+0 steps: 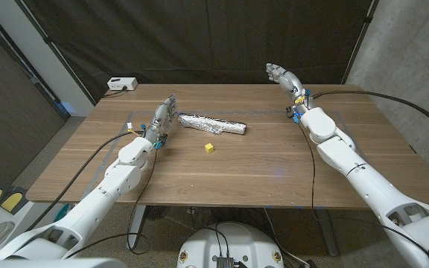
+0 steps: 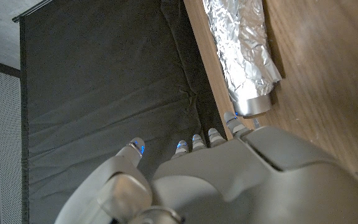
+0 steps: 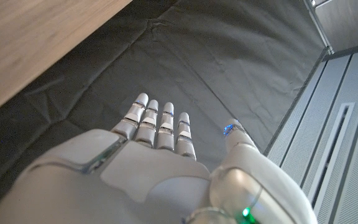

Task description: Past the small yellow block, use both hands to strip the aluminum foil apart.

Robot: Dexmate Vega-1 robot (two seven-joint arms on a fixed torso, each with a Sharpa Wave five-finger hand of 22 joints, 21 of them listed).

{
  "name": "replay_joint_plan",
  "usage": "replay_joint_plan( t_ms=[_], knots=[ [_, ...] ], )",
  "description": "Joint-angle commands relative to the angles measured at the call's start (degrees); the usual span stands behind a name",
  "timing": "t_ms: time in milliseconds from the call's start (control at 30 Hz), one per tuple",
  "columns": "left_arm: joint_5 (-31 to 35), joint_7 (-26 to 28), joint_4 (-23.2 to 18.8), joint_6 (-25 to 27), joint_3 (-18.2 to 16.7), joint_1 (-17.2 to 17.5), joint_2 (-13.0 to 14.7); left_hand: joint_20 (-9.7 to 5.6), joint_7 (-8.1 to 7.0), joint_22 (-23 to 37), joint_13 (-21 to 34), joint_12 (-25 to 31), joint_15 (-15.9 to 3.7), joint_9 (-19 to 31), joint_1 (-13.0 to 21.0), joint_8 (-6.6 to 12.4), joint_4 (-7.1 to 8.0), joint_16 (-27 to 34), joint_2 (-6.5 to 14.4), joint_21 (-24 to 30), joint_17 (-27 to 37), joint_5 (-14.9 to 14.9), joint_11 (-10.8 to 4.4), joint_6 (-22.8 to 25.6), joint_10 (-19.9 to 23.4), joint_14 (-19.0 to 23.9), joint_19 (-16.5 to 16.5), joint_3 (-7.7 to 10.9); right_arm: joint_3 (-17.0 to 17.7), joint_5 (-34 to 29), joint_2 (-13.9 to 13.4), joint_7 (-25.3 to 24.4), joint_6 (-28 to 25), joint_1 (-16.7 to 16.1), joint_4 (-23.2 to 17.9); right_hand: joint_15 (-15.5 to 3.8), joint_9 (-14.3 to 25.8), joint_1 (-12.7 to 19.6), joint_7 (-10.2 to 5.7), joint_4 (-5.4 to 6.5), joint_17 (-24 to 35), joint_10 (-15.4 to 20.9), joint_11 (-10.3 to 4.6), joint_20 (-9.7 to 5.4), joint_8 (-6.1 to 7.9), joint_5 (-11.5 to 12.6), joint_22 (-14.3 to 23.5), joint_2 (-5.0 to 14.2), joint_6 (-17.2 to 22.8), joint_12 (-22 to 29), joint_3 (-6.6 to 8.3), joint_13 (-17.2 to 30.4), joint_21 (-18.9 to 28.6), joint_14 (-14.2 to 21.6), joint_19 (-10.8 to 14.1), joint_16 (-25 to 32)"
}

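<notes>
The crumpled aluminum foil roll [image 1: 213, 125] is lying across the middle of the bench [image 1: 274, 171] toward its far edge, with the small yellow block [image 1: 209, 148] sitting apart on its near side, so bare wood is stretching open along the near edge and toward both near corners. The left robot hand [image 1: 165, 115] is standing with spread fingers just beside the foil's left end, narrowing the way in there. The right robot hand [image 1: 280, 74] is hanging open past the far edge, well apart from the foil's right end, and a white box [image 1: 121, 84] is occupying the far left corner.
</notes>
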Motion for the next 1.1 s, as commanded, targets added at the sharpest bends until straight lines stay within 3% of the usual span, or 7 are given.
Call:
replay_joint_plan(
  t_ms=[33, 500, 567, 1100],
  knots=[
    [-0.11, -0.35, -0.35, 0.12, -0.53, 0.74, -0.09, 0.69, -0.5, 0.25, 0.22, 0.35, 0.48, 0.33, 0.69, 0.28, -0.38, 0.64, 0.7, 0.64, 0.23, 0.25, 0.14, -0.78, -0.37, -0.83, -1.2, 0.17, -5.0, -5.54, -3.16, -0.14, -2.53, 4.24, -4.11, -0.19, 0.24, 0.92, -0.31, -0.53, 0.16, 1.09, -0.1, 0.36, 0.38, 0.39, 0.12, 0.19, 1.25, 0.66, 0.4, 0.22, -0.23, 1.11, 0.71, 0.39],
    [-0.36, -1.04, -0.51, 0.7, -0.53, 0.9, 0.05, 1.46, -0.5, 0.31, 0.3, 0.52, 0.48, 0.36, 1.13, 0.27, -0.72, 0.87, 0.37, 0.82, 0.27, 0.21, 0.19, -0.05, 0.6, 0.86, -0.39, 0.21, -12.03, -13.47, -6.98, 1.37, -10.26, 9.24, -9.46, -1.26, 0.26, 1.4, -0.69, -1.11, 0.19, 2.34, -0.63, 0.62, 0.37, 0.47, 0.19, 0.3, 2.25, 0.93, 0.88, 0.23, -0.25, 2.21, 1.19, 0.31],
    [-0.4, -1.06, -0.67, 0.9, -0.54, 0.96, 0.14, 1.58, -0.5, 0.32, 0.31, 0.52, 0.45, 0.36, 1.19, 0.25, -0.76, 0.89, 0.35, 0.82, 0.28, 0.21, 0.11, -0.01, 0.67, 1.09, -0.34, 0.22, -13.53, -15.42, -7.73, 2.77, -13.46, 10.33, -11.22, -1.38, 0.26, 1.49, -0.79, -1.2, 0.19, 2.39, -0.79, 0.62, 0.41, 0.48, 0.19, 0.33, 2.49, 0.91, 0.97, 0.23, -0.26, 2.39, 1.25, 0.31],
    [-0.82, -1.76, -0.05, 1.09, -0.39, 0.93, -0.06, 1.92, -0.49, 0.35, 0.36, 0.39, 0.83, 0.38, 1.57, 0.11, -0.99, 0.8, 0.24, 0.85, 0.33, 0.16, 0.05, 0.17, 0.82, 1.76, -0.02, 0.32, -22.93, -22.87, -8.39, 12.49, -23.39, 18.47, -13.77, -2.83, 0.28, 2.19, -1.36, -1.54, 0.34, 3.99, -1.27, 0.57, 0.73, 0.63, 0.26, 1.36, 4.74, 1.22, 1.68, 0.22, -0.44, 3.45, 1.41, 0.31]
  ],
)
